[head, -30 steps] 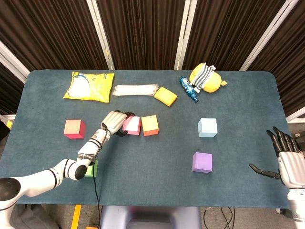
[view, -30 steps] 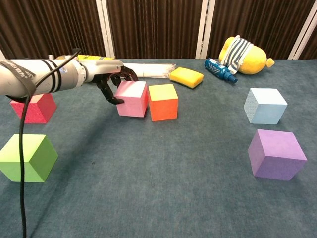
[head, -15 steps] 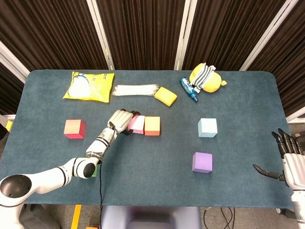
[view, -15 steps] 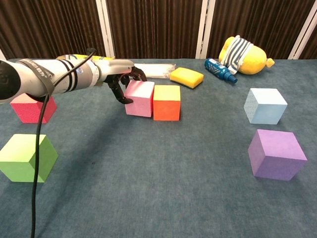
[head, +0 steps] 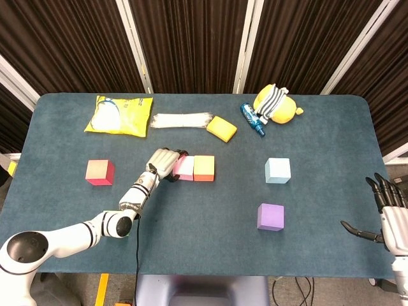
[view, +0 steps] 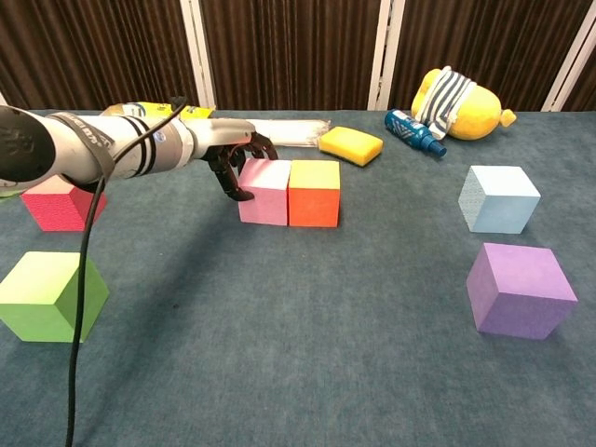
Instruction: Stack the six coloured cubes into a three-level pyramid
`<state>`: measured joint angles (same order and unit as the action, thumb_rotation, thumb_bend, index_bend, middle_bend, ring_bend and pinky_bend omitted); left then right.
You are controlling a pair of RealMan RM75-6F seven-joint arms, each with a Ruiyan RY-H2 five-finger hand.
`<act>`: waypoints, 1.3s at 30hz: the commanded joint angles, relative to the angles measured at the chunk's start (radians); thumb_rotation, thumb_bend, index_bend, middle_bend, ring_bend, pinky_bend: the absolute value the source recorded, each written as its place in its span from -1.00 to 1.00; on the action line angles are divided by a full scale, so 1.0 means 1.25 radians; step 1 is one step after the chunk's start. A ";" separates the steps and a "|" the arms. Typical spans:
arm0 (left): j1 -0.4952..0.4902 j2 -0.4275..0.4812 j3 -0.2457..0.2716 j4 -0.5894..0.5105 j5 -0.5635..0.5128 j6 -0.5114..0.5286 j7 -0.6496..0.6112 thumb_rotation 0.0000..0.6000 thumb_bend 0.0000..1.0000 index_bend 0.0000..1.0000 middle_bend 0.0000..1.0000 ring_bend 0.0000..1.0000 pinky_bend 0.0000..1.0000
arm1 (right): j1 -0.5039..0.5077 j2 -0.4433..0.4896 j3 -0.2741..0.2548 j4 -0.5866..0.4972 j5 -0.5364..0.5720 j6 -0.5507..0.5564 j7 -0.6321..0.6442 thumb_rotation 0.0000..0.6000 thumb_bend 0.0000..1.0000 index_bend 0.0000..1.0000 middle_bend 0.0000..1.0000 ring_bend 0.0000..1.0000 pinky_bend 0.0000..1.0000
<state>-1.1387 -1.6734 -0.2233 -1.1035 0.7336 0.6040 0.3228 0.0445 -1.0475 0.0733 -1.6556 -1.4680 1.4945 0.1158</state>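
Note:
My left hand [head: 164, 163] [view: 240, 166] presses against the left side of the pink cube [head: 185, 167] [view: 265, 191]. The pink cube stands flush against the orange cube [head: 204, 167] [view: 314, 193] on the table. A red cube [head: 100, 172] [view: 60, 205] sits to the left, and a green cube [view: 47, 296] lies near the front left, hidden by my arm in the head view. Light blue [head: 278, 170] [view: 498, 198] and purple [head: 271, 216] [view: 519, 289] cubes stand on the right. My right hand [head: 390, 213] hangs open at the table's right edge, holding nothing.
Along the back lie a yellow bag [head: 119, 115], a white strip [head: 182, 120], a yellow sponge [head: 221, 128] [view: 351, 145], a blue bottle [head: 250, 117] and a yellow plush toy [head: 275, 105] [view: 456, 104]. A black cable trails from my left arm.
My left hand slid the pink cube to the right until it met the orange cube, which straightened. My right hand barely moved.

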 commanded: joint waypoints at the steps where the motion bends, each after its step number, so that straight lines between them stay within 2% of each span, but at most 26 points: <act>1: -0.008 -0.001 0.002 0.001 -0.019 -0.001 0.009 1.00 -0.24 -0.39 -0.22 -0.32 -0.53 | -0.001 0.001 0.000 0.000 0.001 0.000 0.001 0.29 -0.95 -1.00 -0.91 -1.00 -0.65; 28: -0.036 0.002 0.016 -0.001 -0.089 -0.015 0.010 1.00 -0.24 -0.44 -0.27 -0.32 -0.55 | -0.009 0.003 0.003 0.004 0.005 0.004 0.006 0.29 -0.95 -1.00 -0.91 -1.00 -0.65; 32: -0.039 0.001 0.022 -0.003 -0.095 -0.012 0.013 1.00 -0.24 -0.47 -0.32 -0.33 -0.54 | -0.010 0.002 0.003 0.005 0.005 0.004 0.008 0.29 -0.95 -1.00 -0.91 -1.00 -0.65; 39: -0.043 0.007 0.030 -0.015 -0.111 -0.007 0.022 1.00 -0.26 -0.65 -0.51 -0.46 -0.53 | -0.010 0.002 0.003 0.007 0.004 0.003 0.011 0.29 -0.95 -1.00 -0.91 -1.00 -0.65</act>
<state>-1.1916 -1.6656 -0.1866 -1.1209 0.5958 0.5953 0.3492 0.0320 -1.0451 0.0775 -1.6472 -1.4634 1.4981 0.1292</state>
